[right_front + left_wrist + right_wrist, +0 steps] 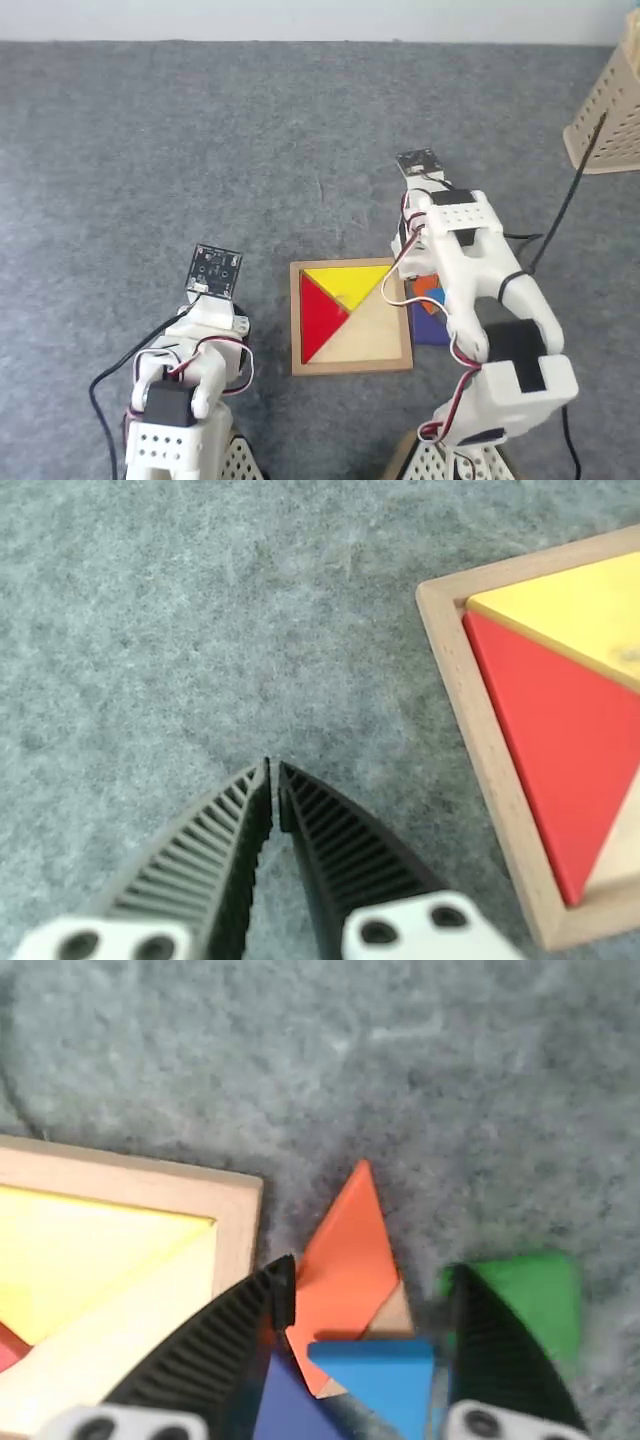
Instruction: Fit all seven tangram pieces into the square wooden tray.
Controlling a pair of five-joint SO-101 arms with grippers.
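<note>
The square wooden tray (350, 364) lies on grey carpet between the two arms. In its far-left part sit a yellow triangle (350, 283) and a red triangle (320, 318); the rest of its floor is bare wood. Just outside the tray's right edge lies a cluster of loose pieces: an orange parallelogram (350, 1260), a blue piece (385, 1370), a dark blue piece (280, 1405) and a green piece (535, 1295). My right gripper (370, 1270) hangs open over this cluster, its fingers straddling the orange and blue pieces. My left gripper (272, 772) is shut and empty over the carpet left of the tray (470, 710).
A pale perforated box (610, 110) stands at the far right edge. A black cable (560, 210) runs from it toward the right arm. Open carpet stretches behind and to the left of the tray.
</note>
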